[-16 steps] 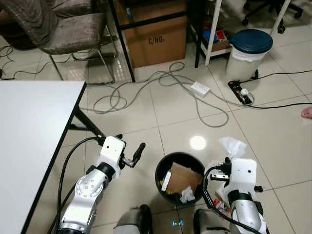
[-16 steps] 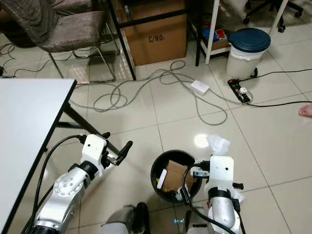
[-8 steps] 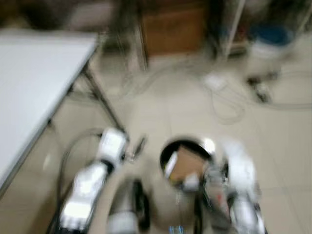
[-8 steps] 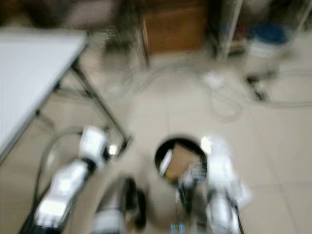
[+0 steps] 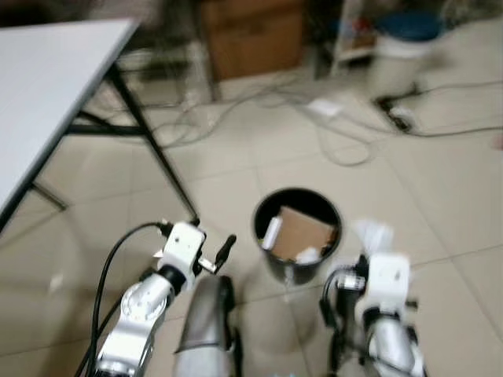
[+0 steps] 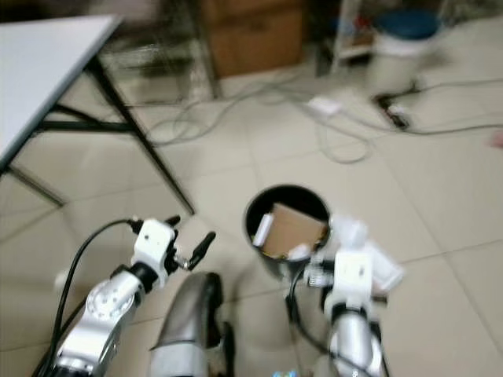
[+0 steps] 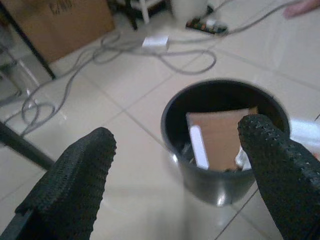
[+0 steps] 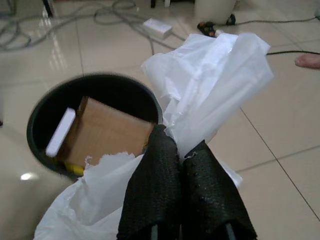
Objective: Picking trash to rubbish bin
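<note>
Right wrist view: your right gripper has its black fingers pressed together on a crumpled white plastic bag, which billows above and below the fingertips.
Rubbish bin: round black bin on the tiled floor, just ahead of the robot; the held bag sits at about 4 o'clock from its rim.
Bin contents: you can see a brown cardboard piece, a white stick-like item and some pale scraps.
Left gripper: your left gripper is spread wide and holds nothing; it hovers at about 8 o'clock from the bin.
Table: white top on black legs, at 10 o'clock.
Background: grey cables, a white power strip, a cardboard box and a white pail with a blue lid at 12 to 1 o'clock, all blurred.
</note>
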`<state>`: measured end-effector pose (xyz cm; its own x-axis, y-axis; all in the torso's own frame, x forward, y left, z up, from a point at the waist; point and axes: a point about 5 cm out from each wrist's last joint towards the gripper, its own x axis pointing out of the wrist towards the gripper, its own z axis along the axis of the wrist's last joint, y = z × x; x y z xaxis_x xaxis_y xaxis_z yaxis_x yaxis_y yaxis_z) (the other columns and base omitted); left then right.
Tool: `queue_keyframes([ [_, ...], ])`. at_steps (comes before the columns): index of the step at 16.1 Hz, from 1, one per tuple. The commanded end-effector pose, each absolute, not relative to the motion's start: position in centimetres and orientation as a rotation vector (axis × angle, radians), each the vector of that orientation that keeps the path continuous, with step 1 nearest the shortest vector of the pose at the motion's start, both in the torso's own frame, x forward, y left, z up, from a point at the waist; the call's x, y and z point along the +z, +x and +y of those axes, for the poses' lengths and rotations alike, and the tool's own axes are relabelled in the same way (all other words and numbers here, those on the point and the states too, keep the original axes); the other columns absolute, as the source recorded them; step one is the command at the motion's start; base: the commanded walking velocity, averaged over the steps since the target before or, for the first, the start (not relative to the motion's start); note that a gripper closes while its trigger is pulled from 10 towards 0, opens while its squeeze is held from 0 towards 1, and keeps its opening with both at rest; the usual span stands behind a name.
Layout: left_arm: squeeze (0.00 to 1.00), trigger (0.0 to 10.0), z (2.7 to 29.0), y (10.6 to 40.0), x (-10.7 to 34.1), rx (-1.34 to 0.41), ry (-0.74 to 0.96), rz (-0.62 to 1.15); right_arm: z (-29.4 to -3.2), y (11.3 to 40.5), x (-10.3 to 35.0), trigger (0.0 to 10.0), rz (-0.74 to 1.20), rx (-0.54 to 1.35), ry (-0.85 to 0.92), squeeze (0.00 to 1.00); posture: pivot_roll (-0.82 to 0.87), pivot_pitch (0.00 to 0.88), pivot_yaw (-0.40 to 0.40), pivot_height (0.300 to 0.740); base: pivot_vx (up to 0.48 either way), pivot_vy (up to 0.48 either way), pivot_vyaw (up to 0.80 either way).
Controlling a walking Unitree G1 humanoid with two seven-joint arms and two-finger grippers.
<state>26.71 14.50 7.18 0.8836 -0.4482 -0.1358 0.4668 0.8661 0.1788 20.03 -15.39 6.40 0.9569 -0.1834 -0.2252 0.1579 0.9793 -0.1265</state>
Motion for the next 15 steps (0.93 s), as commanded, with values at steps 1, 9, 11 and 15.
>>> queue_keyframes([
  [1,0.0,10.0,14.7,26.3,6.9,-0.487,0.223,0.098,-15.3,20.4,6.8,10.0,0.216,-0.168,-0.118,0.0,-0.03,0.239,0.158,0.569,0.0,0.0,0.0],
  [9,0.0,10.0,14.3,26.2,7.2,-0.518,0.238,0.078,-15.3,20.5,6.9,10.0,0.207,-0.175,-0.122,0.0,-0.03,0.246,0.165,0.569,0.0,0.0,0.0],
  [11,0.0,10.0,14.3,25.8,7.5,-0.531,0.248,0.07,-15.4,20.4,7.0,10.0,0.204,-0.182,-0.122,0.0,-0.02,0.264,0.171,0.569,0.0,0.0,0.0],
  [15,0.0,10.0,15.0,25.2,8.0,-0.539,0.281,0.066,-15.9,20.5,7.3,10.0,0.196,-0.204,-0.128,0.0,0.0,0.318,0.191,0.569,0.0,0.0,0.0],
])
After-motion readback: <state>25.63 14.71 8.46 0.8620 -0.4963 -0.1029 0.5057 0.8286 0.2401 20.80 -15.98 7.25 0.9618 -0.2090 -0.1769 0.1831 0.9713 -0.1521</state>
